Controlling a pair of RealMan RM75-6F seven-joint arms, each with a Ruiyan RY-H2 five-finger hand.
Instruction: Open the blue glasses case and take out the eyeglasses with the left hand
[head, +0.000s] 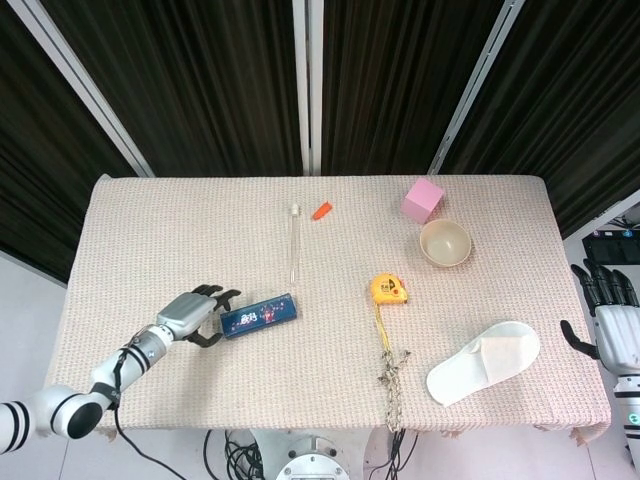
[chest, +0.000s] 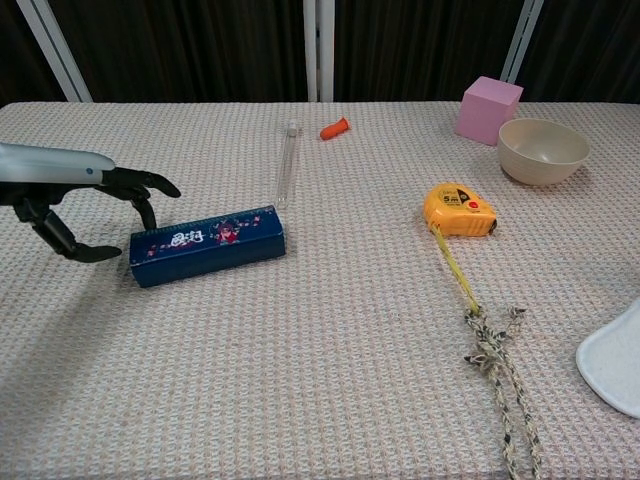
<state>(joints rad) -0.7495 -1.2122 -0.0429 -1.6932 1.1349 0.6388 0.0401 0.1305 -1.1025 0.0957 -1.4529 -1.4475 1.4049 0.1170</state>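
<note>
The blue glasses case (head: 260, 315) (chest: 207, 245) lies shut on the woven cloth, left of centre, with its right end angled slightly away from me. No eyeglasses show. My left hand (head: 195, 315) (chest: 90, 205) is at the case's left end. Its fingers (chest: 150, 185) arch over that end and its thumb (chest: 85, 253) sits low just to the left. The fingers are apart, and I cannot tell if they touch the case. My right hand (head: 610, 330) hangs open beyond the table's right edge, away from everything.
A clear tube (head: 294, 245) (chest: 288, 165) lies just behind the case, with an orange cap (head: 321, 211) further back. To the right are a yellow tape measure (head: 388, 290), a knotted rope (head: 390, 375), a white slipper (head: 483, 362), a beige bowl (head: 445, 243) and a pink cube (head: 422, 200).
</note>
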